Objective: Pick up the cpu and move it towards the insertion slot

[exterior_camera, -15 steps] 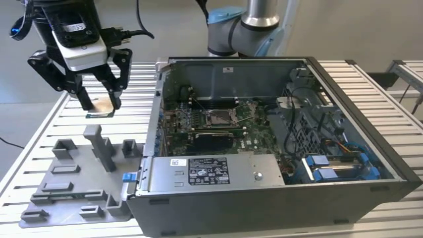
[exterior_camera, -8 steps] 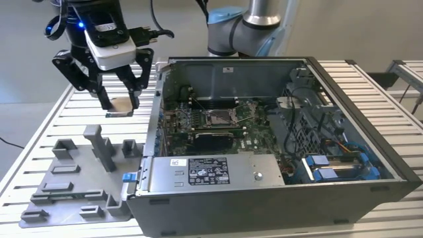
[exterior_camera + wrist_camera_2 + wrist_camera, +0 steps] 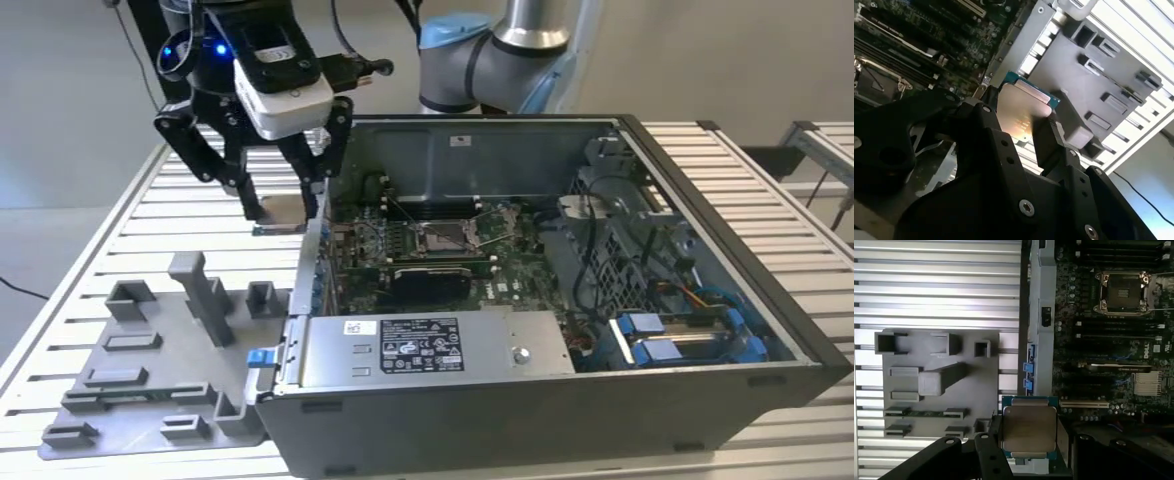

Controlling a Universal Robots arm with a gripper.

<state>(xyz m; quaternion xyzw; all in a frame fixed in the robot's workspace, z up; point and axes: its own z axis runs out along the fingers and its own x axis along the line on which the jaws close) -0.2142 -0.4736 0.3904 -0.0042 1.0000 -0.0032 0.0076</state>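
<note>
My pincer (image 3: 279,212) gripped the cpu (image 3: 1029,429) between its fingers, lifted off the surface (image 3: 174,215); the insertion slot (image 3: 442,236) was well apart, not reached.

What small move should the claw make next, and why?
Probably carry the cpu sideways over the case wall towards the insertion slot. The claw grips it, lifted outside the case beside the grey tray; the slot lies open inside.
</note>
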